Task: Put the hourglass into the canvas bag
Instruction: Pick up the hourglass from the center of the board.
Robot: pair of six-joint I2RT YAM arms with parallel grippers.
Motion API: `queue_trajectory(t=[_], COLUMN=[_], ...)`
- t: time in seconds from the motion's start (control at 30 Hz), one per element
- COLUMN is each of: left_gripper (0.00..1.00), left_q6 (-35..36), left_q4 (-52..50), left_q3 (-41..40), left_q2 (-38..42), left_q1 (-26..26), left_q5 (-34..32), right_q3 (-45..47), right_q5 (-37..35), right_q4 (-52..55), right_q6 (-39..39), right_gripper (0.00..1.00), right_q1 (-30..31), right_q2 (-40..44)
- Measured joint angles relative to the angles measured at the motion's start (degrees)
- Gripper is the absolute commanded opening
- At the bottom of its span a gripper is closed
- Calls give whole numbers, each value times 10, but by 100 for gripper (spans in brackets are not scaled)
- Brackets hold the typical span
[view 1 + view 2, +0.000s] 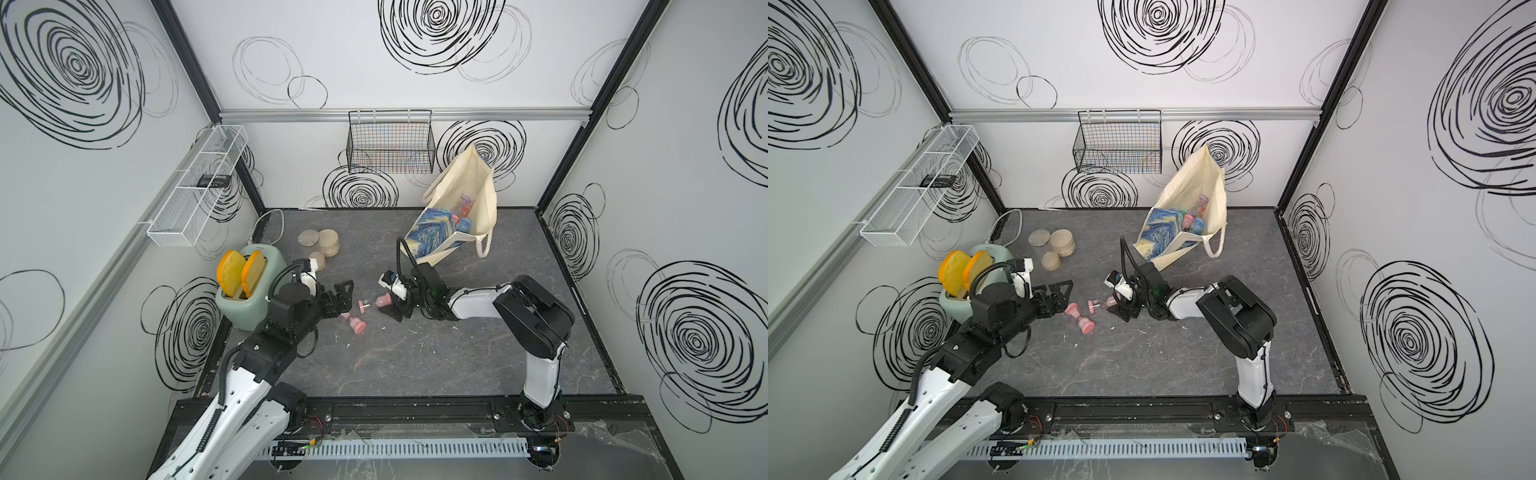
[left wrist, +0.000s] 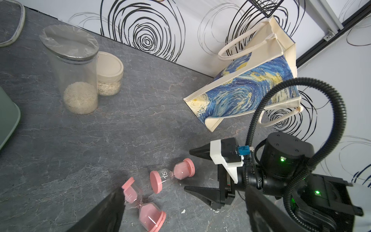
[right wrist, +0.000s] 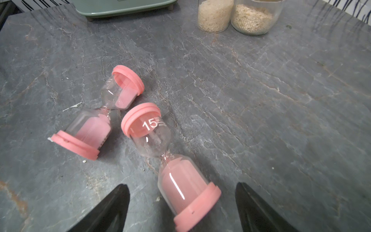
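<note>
Right pincer (image 3: 181,185) spread wide, empty, jaws straddling one capped end of hourglass (image 3: 170,166) lying on worktop (image 3: 261,100). Left pincer (image 1: 345,298) spread, empty, near second hourglass (image 1: 355,322).

Canvas bag (image 1: 484,195) contents (image 1: 463,214) indistinct (pink, blue shapes)

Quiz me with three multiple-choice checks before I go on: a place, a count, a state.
1. The canvas bag stands: A at the front edge; B in the middle; C by the back wall.
2. Besides the hourglass marked 15, how many more lie loose on the table? A none; B one; C three.
3. The right gripper is: A open around its end; B shut on it; C shut, empty.
Key: 1C, it sits near the back wall; 2B, a second hourglass lies alongside; 3A, gaps show beside both fingers.
</note>
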State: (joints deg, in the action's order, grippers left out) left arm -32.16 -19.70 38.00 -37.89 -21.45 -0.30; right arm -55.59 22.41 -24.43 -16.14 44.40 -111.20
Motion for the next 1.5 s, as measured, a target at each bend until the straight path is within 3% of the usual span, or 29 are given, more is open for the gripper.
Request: queue_trajectory(t=[0.37,1.5], left_gripper=[96,96], left_q6=[0,0], left_q4=[0,1], left_q3=[0,0], left_q2=[-4,-14], left_q1=[6,8], left_q5=[2,29], right_q3=[-29,-25], right_q5=[25,37], right_q4=[44,49], right_q6=[-66,-72], right_gripper=[75,41], right_q1=[23,16], right_q2=[-35,-40])
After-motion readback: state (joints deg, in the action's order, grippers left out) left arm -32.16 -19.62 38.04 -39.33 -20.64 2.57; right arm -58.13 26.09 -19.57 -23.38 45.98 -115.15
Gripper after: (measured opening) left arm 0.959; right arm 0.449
